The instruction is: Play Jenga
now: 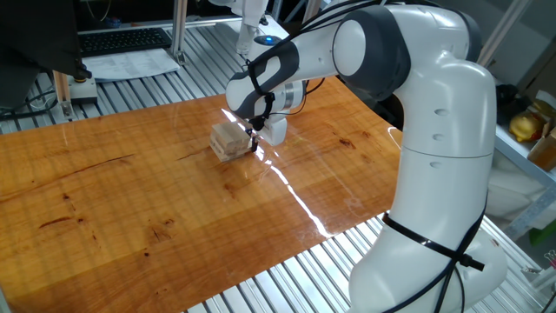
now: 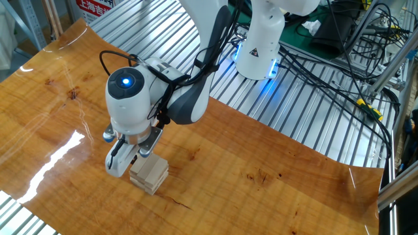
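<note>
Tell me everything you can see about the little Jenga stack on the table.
The Jenga stack is a small, low pile of pale, unpainted wooden blocks in about three crossed layers. It stands upright on the glossy wooden table. The gripper is down at one side of it, fingers right against the blocks; whether they grip one cannot be told.

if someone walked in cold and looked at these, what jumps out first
The big white robot arm fills the right side of one fixed view, bent down over the glossy wooden table. Its gripper sits right at a small stack of pale wooden blocks near the table's middle. In the other fixed view, a blue light glows on the wrist just above the stack.
</note>
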Controlling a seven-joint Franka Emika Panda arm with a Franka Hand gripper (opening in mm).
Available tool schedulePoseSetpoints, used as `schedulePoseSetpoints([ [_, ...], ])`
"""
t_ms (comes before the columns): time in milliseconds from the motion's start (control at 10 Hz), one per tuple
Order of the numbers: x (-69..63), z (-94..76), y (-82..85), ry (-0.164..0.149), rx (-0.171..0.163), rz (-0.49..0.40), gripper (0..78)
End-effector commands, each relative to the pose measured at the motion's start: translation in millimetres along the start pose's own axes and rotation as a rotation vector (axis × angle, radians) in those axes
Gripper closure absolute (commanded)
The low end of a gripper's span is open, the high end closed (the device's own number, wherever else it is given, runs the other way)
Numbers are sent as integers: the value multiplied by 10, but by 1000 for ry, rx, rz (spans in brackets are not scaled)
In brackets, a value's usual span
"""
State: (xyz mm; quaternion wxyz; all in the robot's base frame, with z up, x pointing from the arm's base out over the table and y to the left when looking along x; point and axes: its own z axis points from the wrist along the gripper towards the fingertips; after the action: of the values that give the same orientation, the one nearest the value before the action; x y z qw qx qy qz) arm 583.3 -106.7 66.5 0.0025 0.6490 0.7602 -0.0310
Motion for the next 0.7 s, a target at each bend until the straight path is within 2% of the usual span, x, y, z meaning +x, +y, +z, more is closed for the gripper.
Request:
schedulePoseSetpoints([
  [100,-3,-13,6,-2,-4,0,764],
  [200,-1,-13,1,-13,-29,15,764],
  [700,19,2,-36,-20,-35,22,764],
])
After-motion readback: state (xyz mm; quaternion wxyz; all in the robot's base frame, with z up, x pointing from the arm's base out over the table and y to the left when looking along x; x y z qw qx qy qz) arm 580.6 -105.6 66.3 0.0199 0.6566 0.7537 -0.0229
